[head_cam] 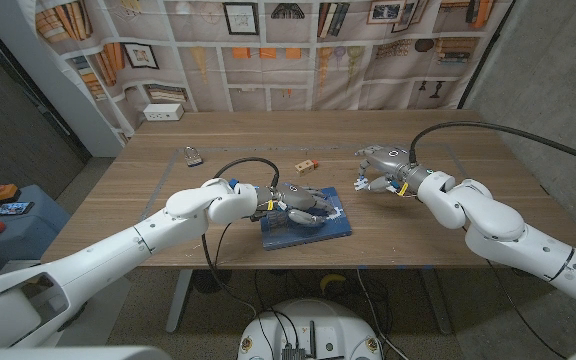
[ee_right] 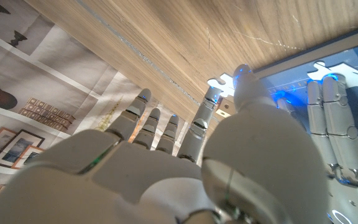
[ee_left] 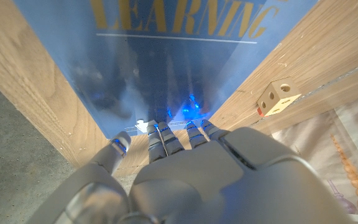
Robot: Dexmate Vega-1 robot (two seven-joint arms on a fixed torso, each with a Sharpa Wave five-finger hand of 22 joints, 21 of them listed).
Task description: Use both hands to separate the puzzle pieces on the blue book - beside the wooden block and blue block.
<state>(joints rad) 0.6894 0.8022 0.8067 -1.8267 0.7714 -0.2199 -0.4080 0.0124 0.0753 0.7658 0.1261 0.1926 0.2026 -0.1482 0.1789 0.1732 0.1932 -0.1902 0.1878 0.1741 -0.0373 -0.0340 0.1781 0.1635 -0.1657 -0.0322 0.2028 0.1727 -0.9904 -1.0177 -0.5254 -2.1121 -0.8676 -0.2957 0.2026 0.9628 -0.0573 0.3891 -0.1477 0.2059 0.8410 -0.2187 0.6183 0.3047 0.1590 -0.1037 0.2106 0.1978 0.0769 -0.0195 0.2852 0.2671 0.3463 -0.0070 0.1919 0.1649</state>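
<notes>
Table (head_cam: 148, 215): padlock (head_cam: 193, 155) far from book (head_cam: 333, 232) (wooden block (head_cam: 307, 166) nearer).

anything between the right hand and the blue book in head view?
Bare wood only: the right hand hovers off the blue book, table showing between them in head view.

A wooden worktop (head_cam: 168, 200) stands before a backdrop (head_cam: 298, 50) printed with bookshelves and framed pictures. Grey wall (head_cam: 558, 70) to one side; dark floor (head_cam: 28, 140) below.
</notes>
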